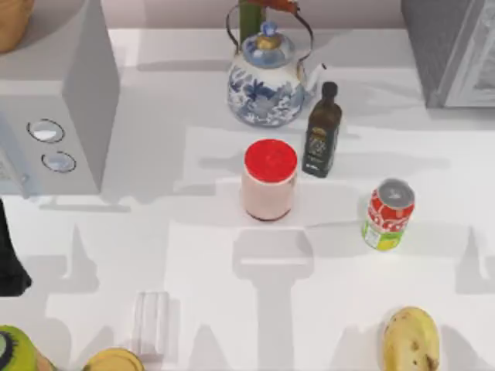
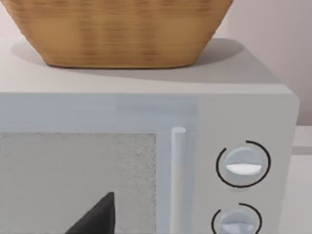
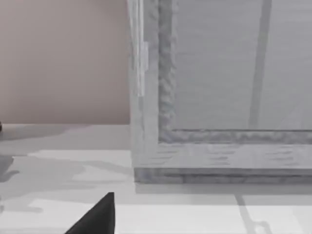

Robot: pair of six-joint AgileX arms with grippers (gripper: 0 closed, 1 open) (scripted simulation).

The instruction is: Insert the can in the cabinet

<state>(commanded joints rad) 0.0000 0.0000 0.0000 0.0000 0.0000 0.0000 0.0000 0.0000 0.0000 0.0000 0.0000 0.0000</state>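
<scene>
My left arm [image 1: 11, 259] sat at the table's nine o'clock edge; its finger opening could not be judged. The can [image 1: 387, 214] stood upright at three o'clock, apart from the cabinet [image 1: 452, 50], perhaps closed, at one o'clock.
</scene>
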